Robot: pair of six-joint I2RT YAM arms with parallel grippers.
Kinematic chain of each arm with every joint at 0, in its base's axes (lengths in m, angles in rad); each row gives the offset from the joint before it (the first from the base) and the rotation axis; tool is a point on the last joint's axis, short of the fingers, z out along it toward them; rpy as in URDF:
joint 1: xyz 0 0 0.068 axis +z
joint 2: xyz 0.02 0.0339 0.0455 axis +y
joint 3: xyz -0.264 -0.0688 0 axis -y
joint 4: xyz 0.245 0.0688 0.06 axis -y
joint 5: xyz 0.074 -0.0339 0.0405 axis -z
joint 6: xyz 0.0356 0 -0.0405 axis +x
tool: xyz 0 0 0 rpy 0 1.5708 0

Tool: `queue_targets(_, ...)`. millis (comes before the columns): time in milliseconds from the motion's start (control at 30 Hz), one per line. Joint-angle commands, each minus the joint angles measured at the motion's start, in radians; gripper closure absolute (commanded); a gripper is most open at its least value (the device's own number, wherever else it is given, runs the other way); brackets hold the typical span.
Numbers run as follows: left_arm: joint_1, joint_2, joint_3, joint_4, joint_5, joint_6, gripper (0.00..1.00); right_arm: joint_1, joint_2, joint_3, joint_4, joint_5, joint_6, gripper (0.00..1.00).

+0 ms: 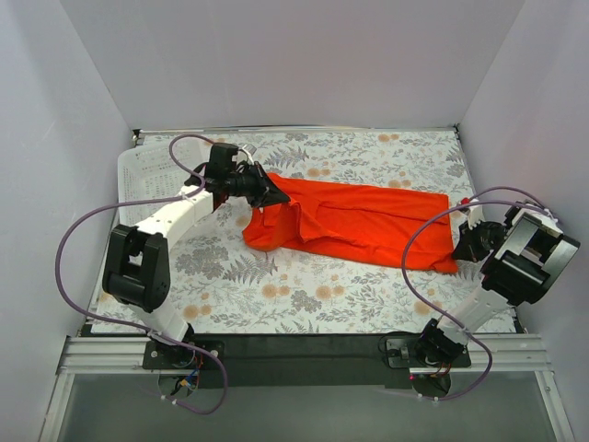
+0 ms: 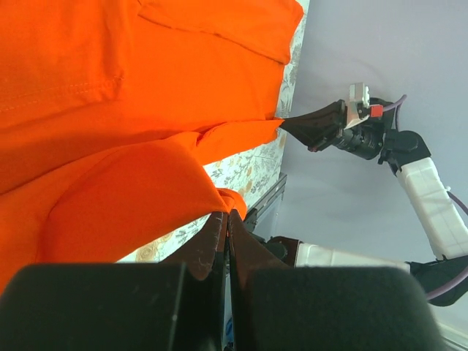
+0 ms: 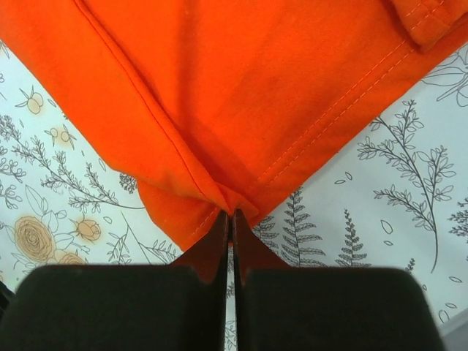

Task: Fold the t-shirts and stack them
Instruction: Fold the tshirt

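One orange-red t-shirt (image 1: 354, 219) lies stretched across the floral table, bunched and partly folded on itself. My left gripper (image 1: 276, 194) is shut on its left end, lifted a little above the table; in the left wrist view the fabric (image 2: 110, 110) runs from my pinched fingertips (image 2: 228, 213). My right gripper (image 1: 457, 241) is shut on the right end near the table; in the right wrist view the hemmed cloth (image 3: 241, 88) gathers into my closed tips (image 3: 232, 213). The right gripper also shows in the left wrist view (image 2: 307, 131).
A white perforated basket (image 1: 147, 175) lies at the far left behind the left arm. The floral cloth (image 1: 304, 295) covers the table. White walls close in on the left, back and right. A black rail (image 1: 304, 345) runs along the near edge.
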Motion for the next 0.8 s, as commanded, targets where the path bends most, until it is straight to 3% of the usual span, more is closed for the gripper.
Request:
queue_targets(0,0.007,0.012,0.057,0.006,-0.007,0.013,1.00,0.016,0.014,0.029,0.032,-0.027,0.051,0.99)
queue_targets(767,0.027,0.109,0.163,-0.020,-0.044,0.016,1.00,0.042,0.054,0.085,0.128,-0.050,0.189,0.99)
